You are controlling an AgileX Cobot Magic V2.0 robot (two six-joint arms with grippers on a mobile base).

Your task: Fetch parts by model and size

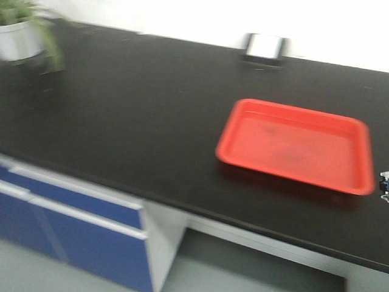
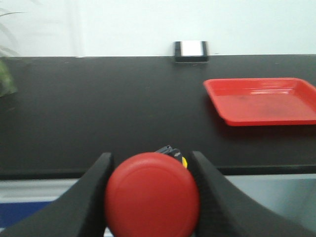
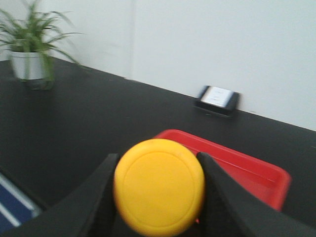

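Up close in the wrist views, our left tool (image 2: 149,163) clamps the red-capped switch (image 2: 152,195) and our right tool (image 3: 159,160) the yellow-capped switch (image 3: 159,186). Round caps look slippery, so either could pop out short of the red tray (image 1: 292,146) on the worktop (image 1: 121,109).
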